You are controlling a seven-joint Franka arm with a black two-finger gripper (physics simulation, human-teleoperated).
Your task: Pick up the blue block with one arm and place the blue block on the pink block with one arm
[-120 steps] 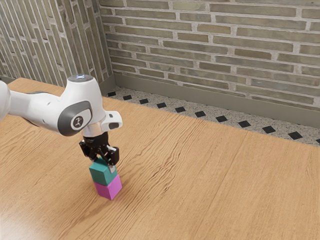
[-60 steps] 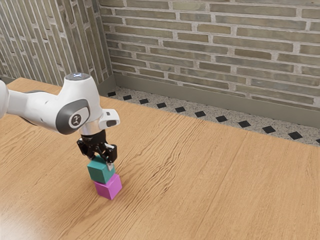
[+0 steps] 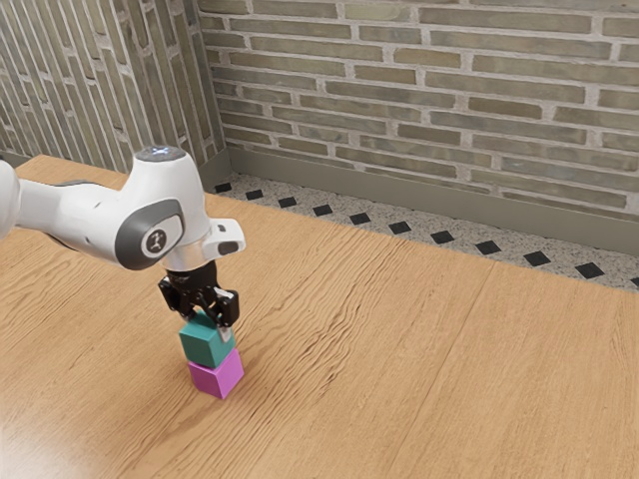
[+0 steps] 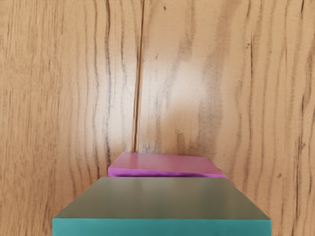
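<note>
1. Exterior view: the hand sits low over the blue block, which renders teal. The blue block is held just above the pink block on the worktop.
2. The hand's black tip meets the top of the blue block. It is still grasping the block and has not let it go.
3. The alignment is not quite square. The blue block hangs a little toward the exterior view's left of the pink block beneath it.
4. Wrist view: the blue block lies just under the hand, and a strip of the pink block shows beyond its far edge on the wood of the worktop. That fits the small offset.
5. Risk, if the hand stays clenched: lifting away would carry the blue block away from the pink one and leave the placement undone.
6. Risk, if it is released: a sideways drift while rising could brush the blue block, and with the overhang a light nudge may slide or tip it off.
7. Risk, pressing down: a downward push on the offset block could make the pink block skid on the smooth worktop.
8. In my judgement the safest exit is a straight vertical retreat, made once the release is certain.
</note>
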